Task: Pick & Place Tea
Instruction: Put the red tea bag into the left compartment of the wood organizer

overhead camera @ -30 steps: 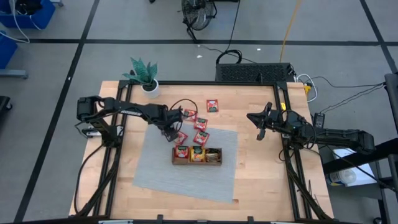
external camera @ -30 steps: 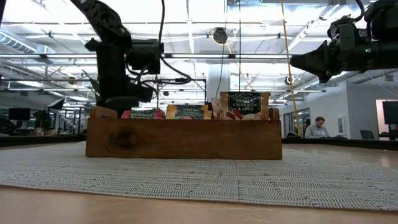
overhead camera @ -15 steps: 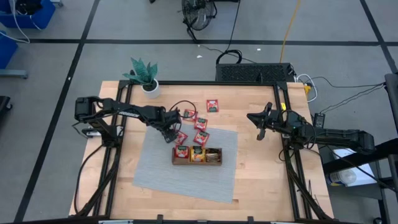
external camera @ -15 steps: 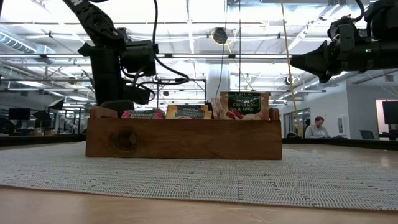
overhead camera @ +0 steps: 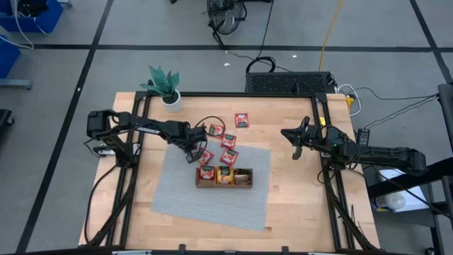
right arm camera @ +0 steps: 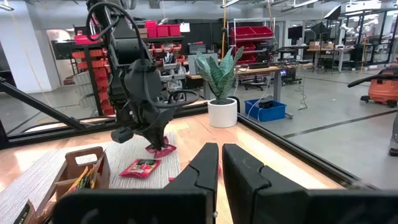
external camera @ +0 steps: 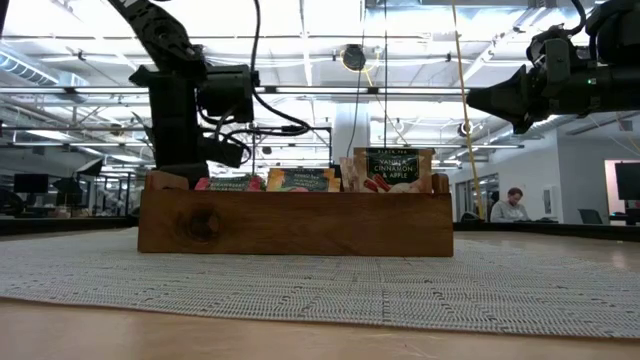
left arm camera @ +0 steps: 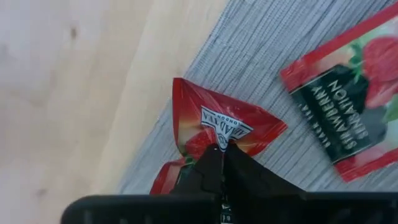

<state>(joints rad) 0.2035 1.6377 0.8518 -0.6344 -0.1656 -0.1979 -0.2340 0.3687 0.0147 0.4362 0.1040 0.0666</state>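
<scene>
Red tea sachets lie on the grey mat (overhead camera: 212, 202) and on the wood beyond it: (overhead camera: 242, 120), (overhead camera: 216, 130), (overhead camera: 228, 140), (overhead camera: 228, 156). The wooden tray (overhead camera: 225, 177) on the mat holds more sachets, which stand upright in it (external camera: 398, 168). My left gripper (overhead camera: 192, 151) points down at the mat's far left edge, shut on a red sachet (left arm camera: 217, 124). Another red sachet (left arm camera: 348, 112) lies close beside that one. My right gripper (overhead camera: 289, 134) hovers shut over the table's right side, holding nothing. My left gripper pinches the red sachet near its middle (left arm camera: 219, 144) between its two fingertips, coming from above and pointing down. The sachet buckles up into a ridge at the fingers. Its corners (left arm camera: 273, 127) still lie on the mat's edge.
A potted plant (overhead camera: 164, 88) stands at the table's far left corner. A black frame runs along the table's edges (overhead camera: 241, 95). Bare mat lies in front of the tray, toward the near edge.
My left gripper has stayed over the mat's far left edge, turned slightly about its own axis, and shut on the red sachet there.
</scene>
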